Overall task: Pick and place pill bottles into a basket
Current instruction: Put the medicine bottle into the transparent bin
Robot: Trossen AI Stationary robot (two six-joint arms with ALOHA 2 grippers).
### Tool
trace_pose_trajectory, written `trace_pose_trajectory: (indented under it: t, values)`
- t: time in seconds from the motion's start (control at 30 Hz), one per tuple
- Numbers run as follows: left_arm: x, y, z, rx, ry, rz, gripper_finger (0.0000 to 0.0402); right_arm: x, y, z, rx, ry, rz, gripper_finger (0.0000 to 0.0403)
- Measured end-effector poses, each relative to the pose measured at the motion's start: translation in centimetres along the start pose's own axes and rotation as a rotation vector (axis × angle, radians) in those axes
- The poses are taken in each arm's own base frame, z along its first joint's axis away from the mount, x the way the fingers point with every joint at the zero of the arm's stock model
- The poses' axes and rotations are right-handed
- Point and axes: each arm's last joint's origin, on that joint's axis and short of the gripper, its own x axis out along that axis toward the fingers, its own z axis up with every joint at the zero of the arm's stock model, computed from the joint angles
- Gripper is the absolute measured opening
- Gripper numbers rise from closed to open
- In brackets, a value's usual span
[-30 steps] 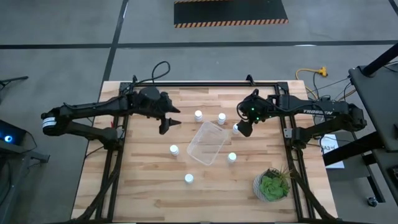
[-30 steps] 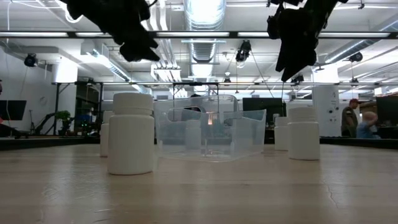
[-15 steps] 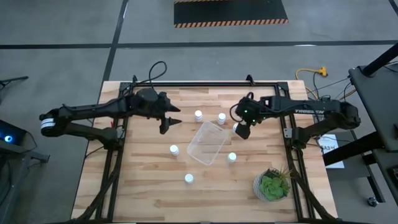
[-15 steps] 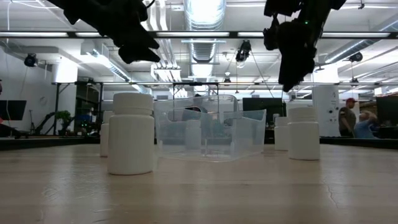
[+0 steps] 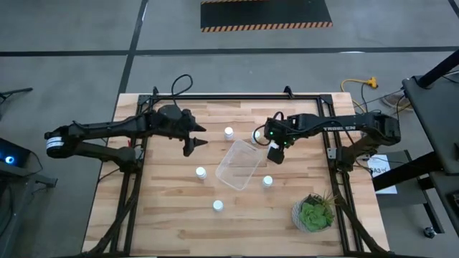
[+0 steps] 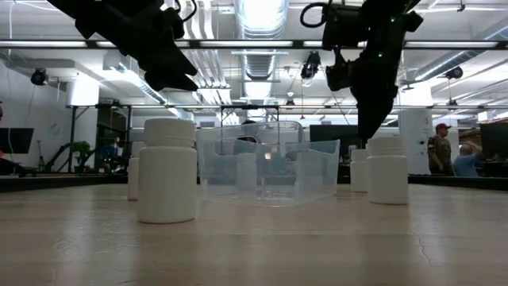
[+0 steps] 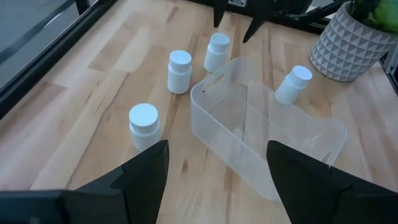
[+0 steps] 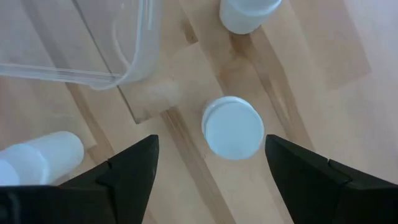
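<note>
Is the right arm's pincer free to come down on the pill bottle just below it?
Probably yes. The right pincer is open above that pill bottle, whose cap shows between its fingers; the basket lies off to one side.

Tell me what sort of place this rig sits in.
Probably an industrial lab or workshop: bare silver ceiling ducting with strip lights overhead, a grey concrete floor carrying a black hazard-striped mat, and people standing far behind the light wooden table.

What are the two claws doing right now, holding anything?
Left gripper: open, empty, above the table.
Right gripper: open, empty, over a pill bottle.
</note>
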Motion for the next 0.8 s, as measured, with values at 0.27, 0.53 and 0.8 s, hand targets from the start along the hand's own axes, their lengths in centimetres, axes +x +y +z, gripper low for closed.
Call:
trace_pose_trajectory:
  t: [0.27,0.53,0.8]
  values:
    - [0.0,0.0,0.0,0.001,0.0,0.006,0.0253,1.2,0.1,0.4,-0.007,0.019,-0.015,0.0283]
    - [0.0,0.0,0.0,0.001,-0.001,0.007,0.0253,1.5,-0.6,0.7,0.013,0.009,-0.04,0.027]
    - [0.0,0.0,0.0,-0.023,-0.001,0.007,0.0253,1.4,-1.5,0.8,0.045,0.017,-0.046,0.0261]
